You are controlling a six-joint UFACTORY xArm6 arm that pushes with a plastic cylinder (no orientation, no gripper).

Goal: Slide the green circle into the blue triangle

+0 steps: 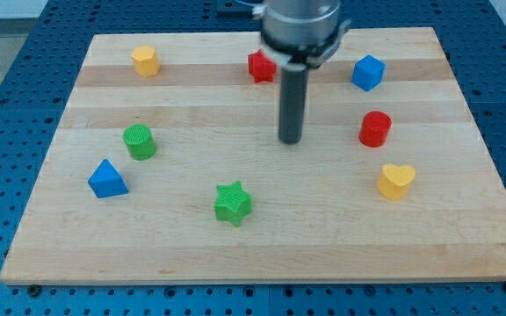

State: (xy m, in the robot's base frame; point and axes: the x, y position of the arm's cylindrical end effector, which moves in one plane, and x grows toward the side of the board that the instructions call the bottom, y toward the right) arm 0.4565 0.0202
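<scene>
The green circle (139, 141) stands on the wooden board at the view's left. The blue triangle (106, 179) lies just below and to the left of it, a small gap apart. My tip (290, 140) is near the board's middle, well to the right of the green circle and touching no block.
A green star (233, 204) lies at the bottom middle. A yellow hexagon (146, 61) is at the top left, a red block (261, 67) at the top middle behind the rod, a blue cube (368, 73) at the top right, a red cylinder (375, 129) and a yellow heart (396, 181) at the right.
</scene>
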